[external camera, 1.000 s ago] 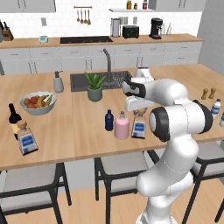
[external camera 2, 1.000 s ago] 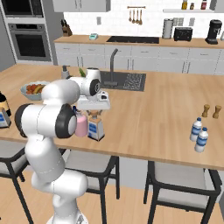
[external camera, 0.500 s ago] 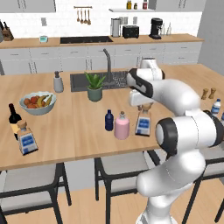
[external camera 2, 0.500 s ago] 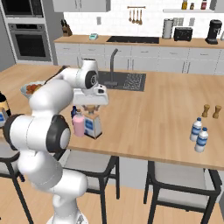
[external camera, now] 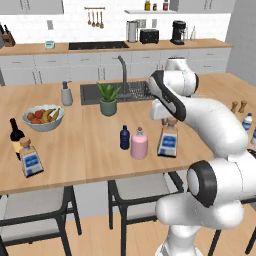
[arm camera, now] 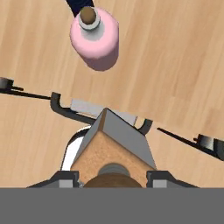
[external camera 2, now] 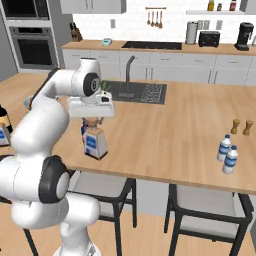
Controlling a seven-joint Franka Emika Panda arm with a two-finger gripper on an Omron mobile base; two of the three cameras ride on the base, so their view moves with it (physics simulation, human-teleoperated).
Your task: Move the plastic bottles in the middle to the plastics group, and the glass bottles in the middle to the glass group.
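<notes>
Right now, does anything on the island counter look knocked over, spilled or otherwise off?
Nothing stands out. The square clear bottle with blue label, round pale-pink bottle and small dark navy bottle all stand upright, with no spill on the wooden counter.

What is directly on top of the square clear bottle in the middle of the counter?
The gripper is over the square bottle, its fingers on either side of the tan stopper. The hand covers the neck in both base views.

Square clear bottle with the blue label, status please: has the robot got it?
Gripper shut on square clear bottle at its tan stopper. Bottle standing on wooden counter. Round pink bottle close beside it.
</notes>
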